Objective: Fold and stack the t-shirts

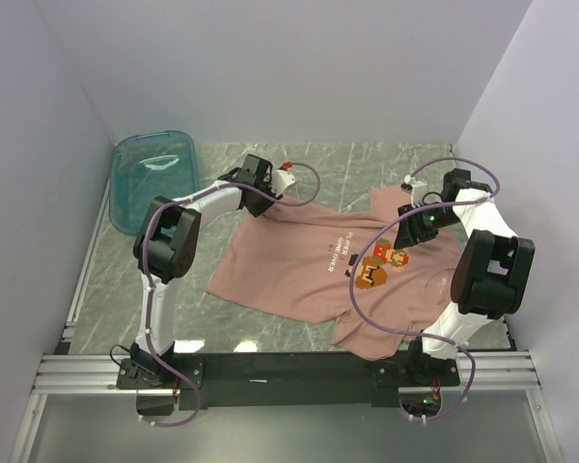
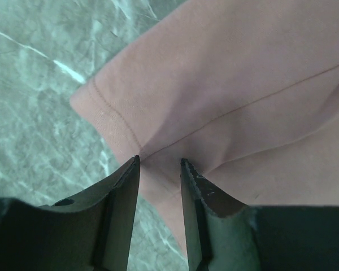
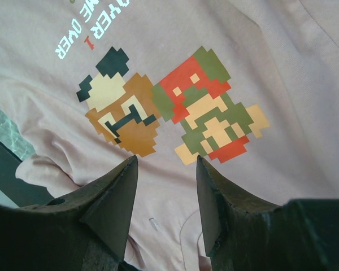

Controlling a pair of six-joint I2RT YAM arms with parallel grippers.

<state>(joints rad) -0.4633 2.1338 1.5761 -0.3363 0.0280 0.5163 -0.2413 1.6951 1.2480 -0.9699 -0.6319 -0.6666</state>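
The dusty-pink t-shirt (image 1: pixel 309 275) lies spread and a little rumpled on the marble table, its pixel-figure print (image 1: pixel 381 265) and white lettering facing up. My left gripper (image 1: pixel 282 183) is at the shirt's far left corner. In the left wrist view its jaws (image 2: pixel 160 161) stand apart with the seamed edge of the shirt (image 2: pixel 243 84) between the tips. My right gripper (image 1: pixel 410 231) hovers over the shirt's right part. In the right wrist view it (image 3: pixel 165 158) is open and empty just above the cloth (image 3: pixel 305 73), next to the print (image 3: pixel 169 107).
A teal see-through tub (image 1: pixel 152 174) stands at the far left corner of the table. White walls close in the left, back and right. The black rail with the arm bases (image 1: pixel 289 371) runs along the near edge.
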